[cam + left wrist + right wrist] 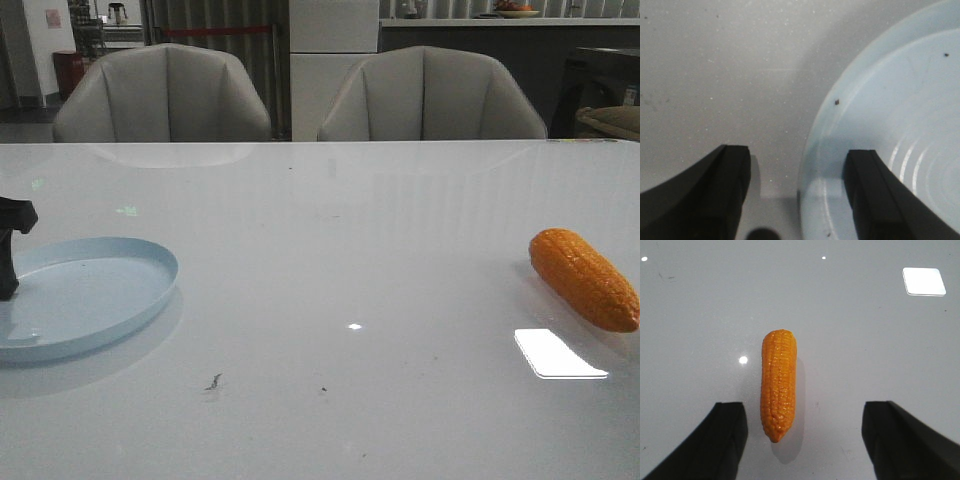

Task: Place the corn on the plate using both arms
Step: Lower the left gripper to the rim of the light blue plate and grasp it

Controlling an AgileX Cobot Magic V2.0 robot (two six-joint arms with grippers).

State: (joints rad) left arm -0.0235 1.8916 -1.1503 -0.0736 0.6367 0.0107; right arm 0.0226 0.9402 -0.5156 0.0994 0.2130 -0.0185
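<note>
The orange corn (584, 278) lies on the white table at the right edge of the front view. In the right wrist view the corn (779, 384) lies lengthwise between the spread fingers of my right gripper (805, 415), which is open and above it, not touching. The pale blue plate (110, 300) sits at the left. My left gripper (797, 165) is open and straddles the plate's rim (812, 150), one finger over the table, one over the plate. In the front view only a black part of the left gripper (10, 255) shows at the left edge. The right arm is out of the front view.
Two grey chairs (165, 95) (430, 95) stand behind the table's far edge. A bright light reflection (558, 353) lies on the table just in front of the corn. Small dark specks (213, 381) mark the table near the front.
</note>
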